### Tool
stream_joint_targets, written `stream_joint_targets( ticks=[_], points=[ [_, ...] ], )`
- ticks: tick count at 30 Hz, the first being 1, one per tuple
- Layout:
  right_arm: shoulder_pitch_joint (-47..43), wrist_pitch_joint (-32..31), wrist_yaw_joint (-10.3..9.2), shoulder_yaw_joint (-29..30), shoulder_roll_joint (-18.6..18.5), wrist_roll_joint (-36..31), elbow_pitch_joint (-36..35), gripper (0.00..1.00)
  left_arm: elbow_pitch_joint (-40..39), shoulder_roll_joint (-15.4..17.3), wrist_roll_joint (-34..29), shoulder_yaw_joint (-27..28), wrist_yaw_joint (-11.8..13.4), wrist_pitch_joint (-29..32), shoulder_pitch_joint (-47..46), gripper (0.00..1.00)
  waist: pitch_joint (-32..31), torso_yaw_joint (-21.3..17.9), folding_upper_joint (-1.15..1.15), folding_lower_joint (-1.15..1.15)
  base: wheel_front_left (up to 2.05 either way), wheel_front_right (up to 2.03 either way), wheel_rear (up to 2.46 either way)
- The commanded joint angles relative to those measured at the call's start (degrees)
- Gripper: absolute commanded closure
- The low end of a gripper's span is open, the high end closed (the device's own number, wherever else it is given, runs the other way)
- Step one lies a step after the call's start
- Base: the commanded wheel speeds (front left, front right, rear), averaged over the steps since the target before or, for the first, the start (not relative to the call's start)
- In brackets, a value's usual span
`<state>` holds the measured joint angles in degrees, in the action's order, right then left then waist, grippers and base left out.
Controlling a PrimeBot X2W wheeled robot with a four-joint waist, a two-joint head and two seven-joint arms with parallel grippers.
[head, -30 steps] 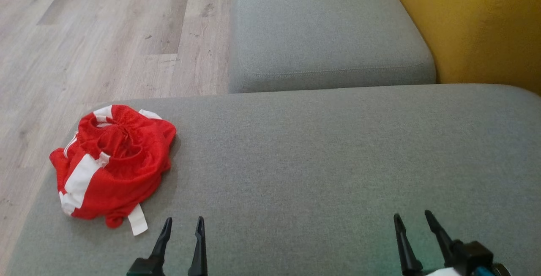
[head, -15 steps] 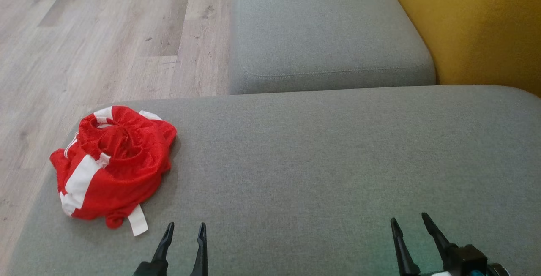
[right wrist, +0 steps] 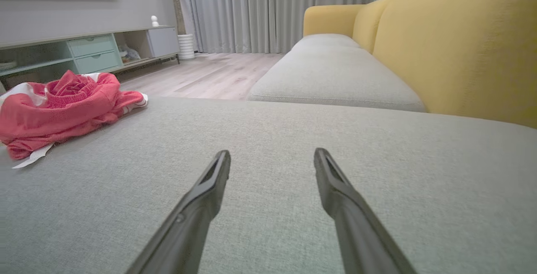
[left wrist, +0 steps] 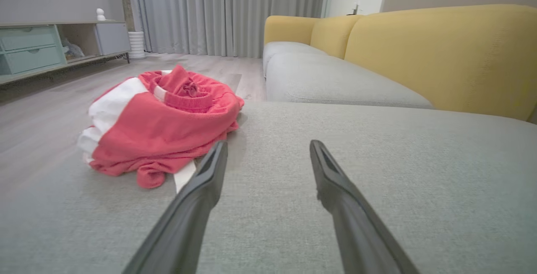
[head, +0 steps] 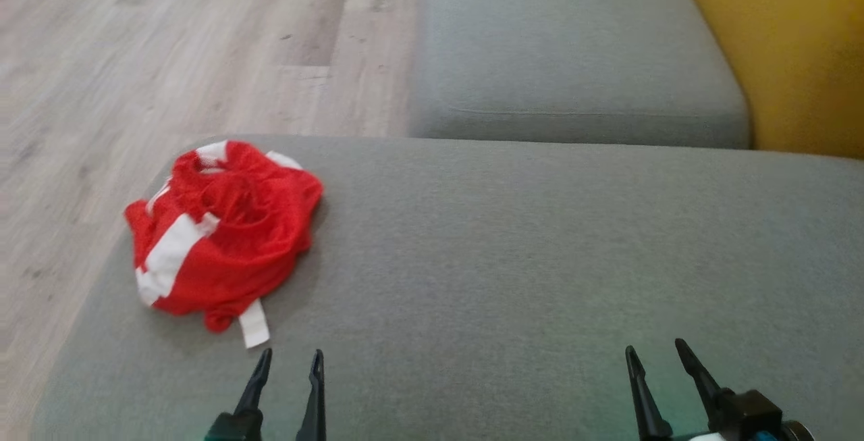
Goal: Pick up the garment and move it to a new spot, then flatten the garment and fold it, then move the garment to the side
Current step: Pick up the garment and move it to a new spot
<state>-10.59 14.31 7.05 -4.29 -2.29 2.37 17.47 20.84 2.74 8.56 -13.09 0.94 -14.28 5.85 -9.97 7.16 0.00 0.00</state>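
A crumpled red garment point(head: 226, 238) with white stripes lies in a heap near the left end of the grey sofa seat point(head: 526, 252). It appears too in the left wrist view point(left wrist: 161, 125) and far left in the right wrist view point(right wrist: 58, 108). My left gripper point(head: 290, 358) hovers open just below and right of the heap, its fingers apart with nothing between them point(left wrist: 267, 146). My right gripper point(head: 655, 350) stands open over bare cushion at the lower right point(right wrist: 272, 154).
Wooden floor point(head: 169, 56) runs past the seat's left and far edges. A second grey cushion point(head: 574, 56) lies beyond, with the yellow backrest point(head: 803, 49) at the right. A low TV cabinet point(right wrist: 84, 53) and grey curtains point(right wrist: 277, 9) stand across the room.
The whole head view has shifted, so the camera has turned left; the garment lies as before. Both grippers stay open low in the view.
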Motion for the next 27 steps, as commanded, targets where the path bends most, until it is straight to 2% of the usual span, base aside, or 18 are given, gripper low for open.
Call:
stream_joint_targets(
  ticks=[1,10,18,27],
  points=[
    [2.3,0.7,0.44,-1.4,-0.6,0.3,-2.1,0.0,-1.8,0.1,-0.5,2.2,-0.2,-0.7,-3.7,0.0,0.6,2.8,0.0,0.0,0.0,0.0,0.0],
    [3.2,0.7,0.44,-2.5,-0.6,1.2,-2.2,0.0,-2.8,0.1,-2.6,5.0,-0.5,-0.7,-3.8,0.0,2.1,13.8,0.0,0.0,0.0,0.0,0.0],
    [8.2,0.7,0.44,-5.2,-0.6,-0.3,-0.4,0.0,-7.8,0.1,-1.7,9.5,1.5,-0.7,-2.9,0.0,6.1,18.0,0.0,0.0,0.0,0.0,0.0],
    [10.6,0.7,0.44,-5.8,-0.6,-2.0,0.9,0.0,-11.2,0.1,-1.1,11.6,3.2,-0.7,-2.7,0.0,8.5,20.1,0.0,0.0,0.0,0.0,0.0]
  ],
)
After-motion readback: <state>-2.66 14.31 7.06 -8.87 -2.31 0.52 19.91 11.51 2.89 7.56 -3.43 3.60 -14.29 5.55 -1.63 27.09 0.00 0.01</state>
